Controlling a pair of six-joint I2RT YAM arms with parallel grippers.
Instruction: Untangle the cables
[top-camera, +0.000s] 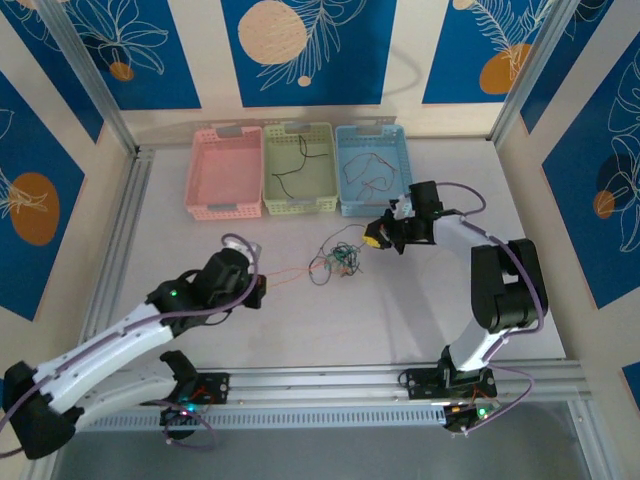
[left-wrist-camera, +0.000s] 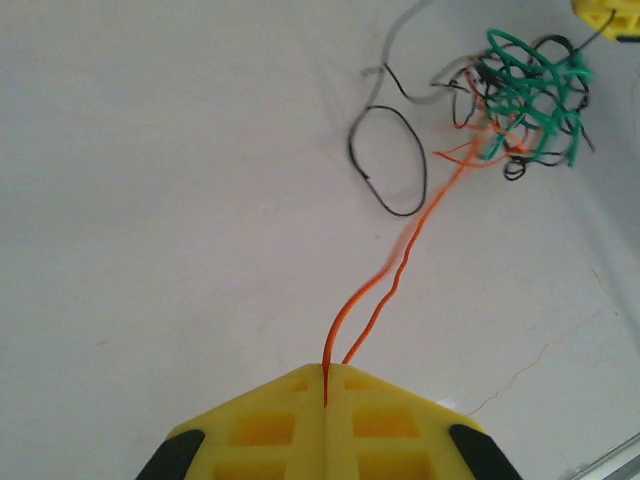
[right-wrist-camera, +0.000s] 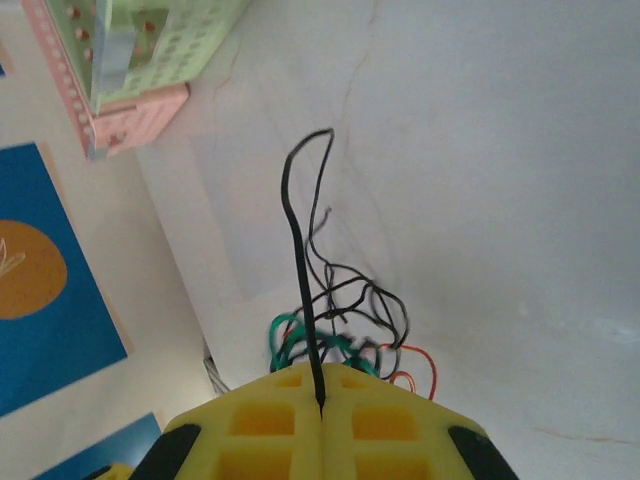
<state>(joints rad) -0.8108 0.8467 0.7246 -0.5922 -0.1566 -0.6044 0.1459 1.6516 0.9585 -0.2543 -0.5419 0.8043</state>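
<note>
White table (top-camera: 420, 320), tangled cables (top-camera: 340, 260) lying between the two arms.
The bunch sits just beside the right gripper (right-wrist-camera: 320, 392), which is closed on a black wire (right-wrist-camera: 298, 250); the left gripper (left-wrist-camera: 325, 378), farther off, is closed on an orange wire (left-wrist-camera: 400, 255) stretching across to it.

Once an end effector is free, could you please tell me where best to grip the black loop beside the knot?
I would take the black loop on its side farthest from the knot, coming down from above: it lies flat on the table, and that side is clear of other strands.
</note>
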